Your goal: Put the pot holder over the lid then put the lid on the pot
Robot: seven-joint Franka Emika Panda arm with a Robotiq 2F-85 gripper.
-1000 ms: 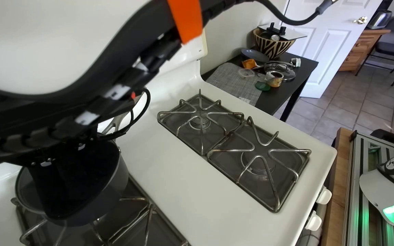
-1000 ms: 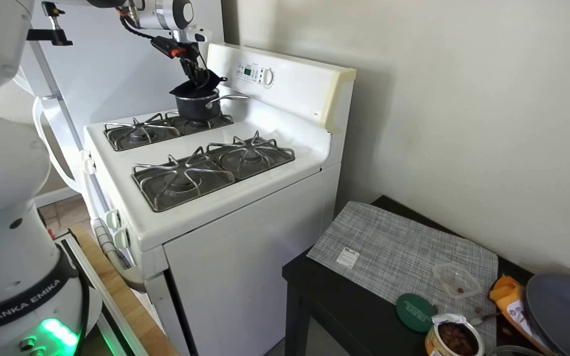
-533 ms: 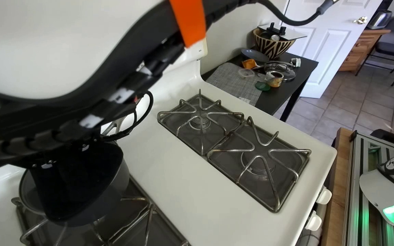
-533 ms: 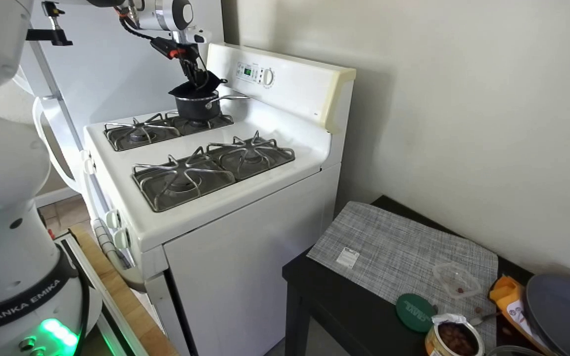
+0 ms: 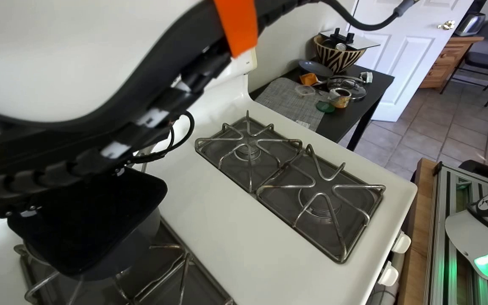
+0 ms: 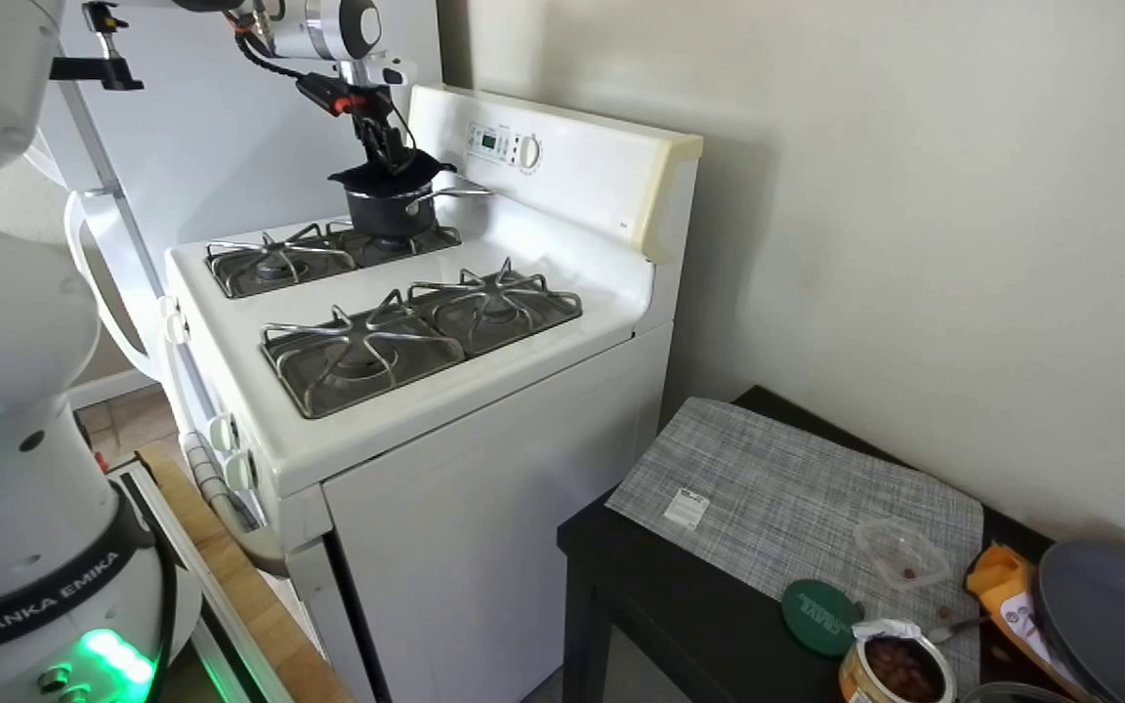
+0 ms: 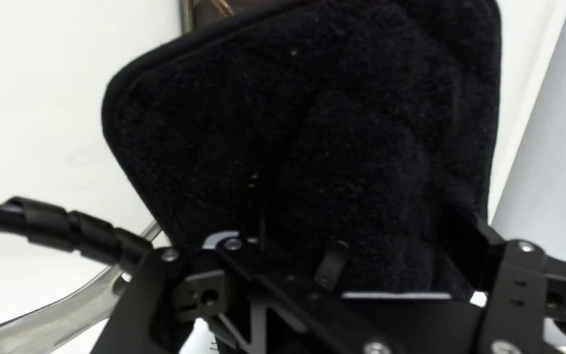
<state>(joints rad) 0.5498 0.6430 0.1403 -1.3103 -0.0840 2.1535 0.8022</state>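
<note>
Both exterior views overlook the same stove [image 5: 223,237] and table [image 6: 665,576] from roughly opposite ends; the wrist view faces down, close over the pot holder [image 7: 342,118].

A grey mat [image 6: 787,493] lies on the black table [image 6: 670,586], a green disc [image 6: 819,617] beside an open can [image 6: 854,681].

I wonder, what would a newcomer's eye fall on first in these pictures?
Probably the black pot holder, which fills much of the wrist view and spreads over the dark pot on the stove. Next, perhaps the bright orange band at an exterior view's top edge, and the green light glowing on the robot's base.
</note>
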